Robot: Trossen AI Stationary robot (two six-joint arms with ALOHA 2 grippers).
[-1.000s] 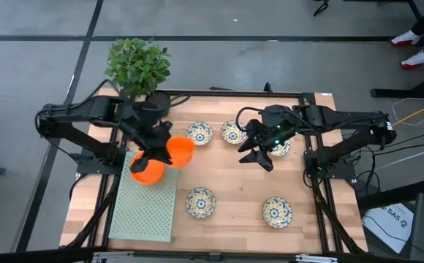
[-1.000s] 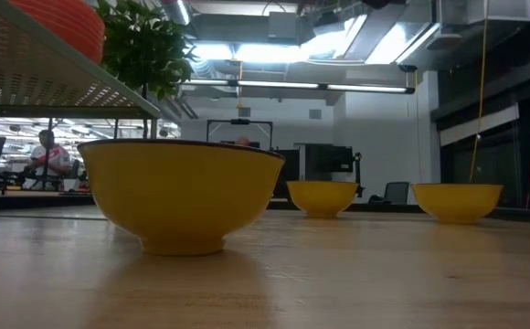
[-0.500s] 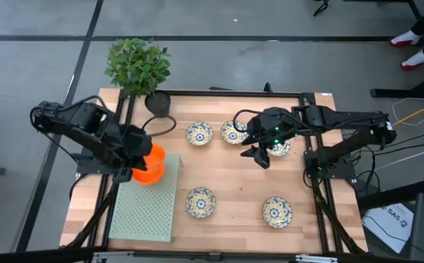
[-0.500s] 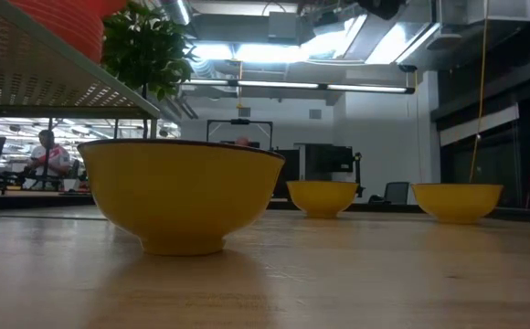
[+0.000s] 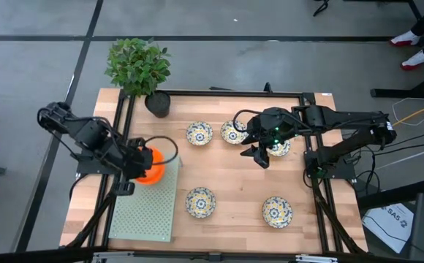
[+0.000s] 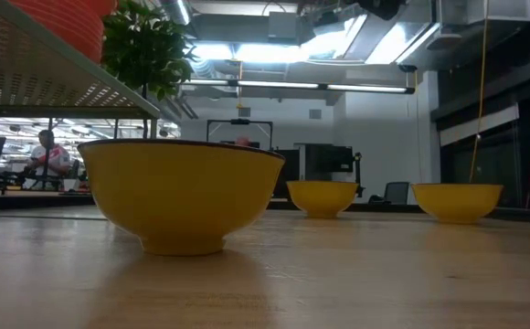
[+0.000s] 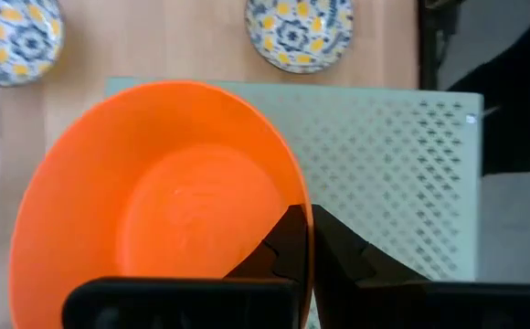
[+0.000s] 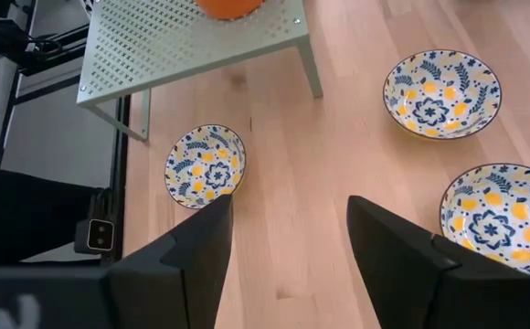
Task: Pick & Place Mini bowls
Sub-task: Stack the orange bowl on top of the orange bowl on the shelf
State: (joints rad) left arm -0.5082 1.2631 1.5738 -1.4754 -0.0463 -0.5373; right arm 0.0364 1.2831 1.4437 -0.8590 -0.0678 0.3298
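Note:
A bright orange mini bowl (image 5: 153, 166) (image 7: 155, 201) sits on the pale green perforated rack (image 5: 145, 208) at the table's left. My left gripper (image 5: 139, 168) (image 7: 303, 239) is shut on its rim, one finger inside and one outside. Several white mini bowls with blue-and-yellow flowers stand on the wood: two at the back (image 5: 199, 133) (image 5: 232, 132), one under the right arm (image 5: 279, 148), two in front (image 5: 200, 201) (image 5: 277, 211). My right gripper (image 5: 260, 155) (image 8: 288, 260) hangs open above bare wood with nothing between its fingers.
A black plant pot (image 5: 157, 104) with a leafy plant (image 5: 137, 66) stands at the back left corner. The rack (image 6: 64, 78) stands on legs above the table top. In the low view the nearest bowl (image 6: 183, 192) shows yellow outside. Black frame rails run along both table sides.
My left arm has swung left and drawn back, carrying an orange bowl from beside the rack onto the spot where another orange bowl sat. The right gripper shifted slightly toward the back.

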